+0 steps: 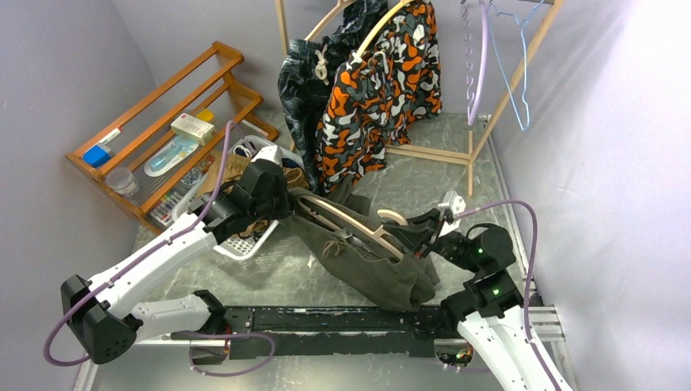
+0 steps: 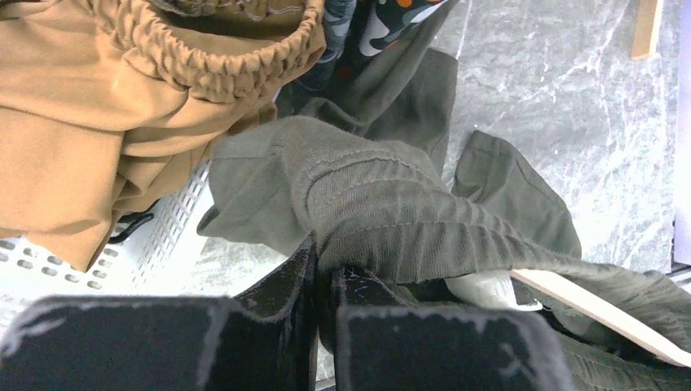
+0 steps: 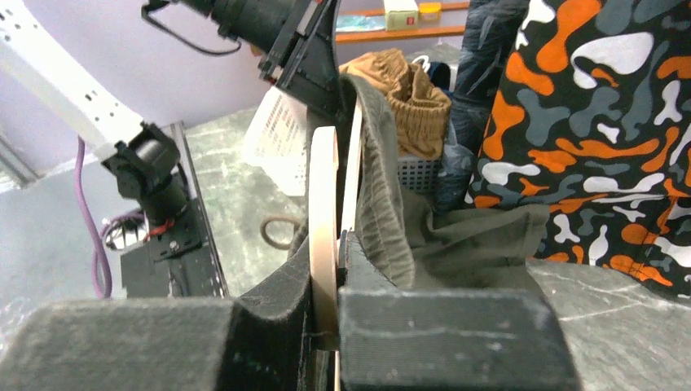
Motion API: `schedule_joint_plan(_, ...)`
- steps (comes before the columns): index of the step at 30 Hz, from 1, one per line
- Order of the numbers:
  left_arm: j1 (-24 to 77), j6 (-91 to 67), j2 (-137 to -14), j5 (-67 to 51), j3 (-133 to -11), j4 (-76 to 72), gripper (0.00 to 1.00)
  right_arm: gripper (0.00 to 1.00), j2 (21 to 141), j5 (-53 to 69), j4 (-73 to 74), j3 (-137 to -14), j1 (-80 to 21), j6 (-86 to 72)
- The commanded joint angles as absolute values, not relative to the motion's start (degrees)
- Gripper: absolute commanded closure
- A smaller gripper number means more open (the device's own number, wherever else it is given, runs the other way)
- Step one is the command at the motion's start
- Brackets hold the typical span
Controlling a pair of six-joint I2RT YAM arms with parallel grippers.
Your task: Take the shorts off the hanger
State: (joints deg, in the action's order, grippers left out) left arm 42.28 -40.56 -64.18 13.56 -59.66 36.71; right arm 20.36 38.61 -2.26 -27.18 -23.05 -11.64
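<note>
Step in hand, as I judged it: stripping the olive-grey shorts off the wooden hanger, with one arm on each.

The left fingers were closed tight on the ribbed waistband. The fabric bunched out right above the tips, toward 12 o'clock in the left wrist view. The right fingers were closed on the hanger's pale wooden hook, which stood edge-on between them. No cloth was caught in that grip as far as I could see.

In the top view the shorts were held up off the surface near the middle, draped toward 5 o'clock. The waistband was stretched along the hanger from the left fingers at 9 o'clock to the right fingers at 3 o'clock. The waistband was wrapped over the wood, so the pair was not off yet.

Next move, my call: pull the two grips apart. The left drags the waistband toward 9 o'clock and the basket, the right holds the hanger firm or draws it toward 3 o'clock. The band needs to slip past the hanger's end without snagging, and I couldn't tell how tightly it hugged the wood.

The tan shorts sat in the basket at 10 o'clock. The camouflage shorts and the leaf-print shorts hung on the rack at 12 o'clock.
</note>
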Motion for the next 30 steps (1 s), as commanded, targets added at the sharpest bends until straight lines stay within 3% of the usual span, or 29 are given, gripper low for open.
schedule_joint_plan(1, 41.79, -41.88, -63.84, 21.66, -62.03, 40.54, 0.9, 1.0, 17.62, 43.22, 8.59, -29.79, -23.02, -5.28)
schedule_joint_plan(9, 41.67, -42.45, -63.72, 21.19, -61.41, 40.01, 0.88, 1.0, 16.42, 49.55, 7.87, -30.23, -23.03, -5.91)
schedule_joint_plan(15, 41.74, -41.7, -63.17, 18.99, -59.85, 38.87, 0.89, 1.0, 13.65, 34.47, 7.11, -30.21, -23.03, -7.19)
schedule_joint_plan(24, 43.14, -35.5, -64.09, -7.55, -54.09, 19.07, 0.89, 1.0, 8.68, 14.8, 7.23, -30.44, -23.04, -9.03)
schedule_joint_plan(30, 50.72, -33.94, -72.47, -3.27, -61.28, 20.66, 0.85, 1.0, 10.04, 6.85, 11.32, -33.64, -23.03, -7.82)
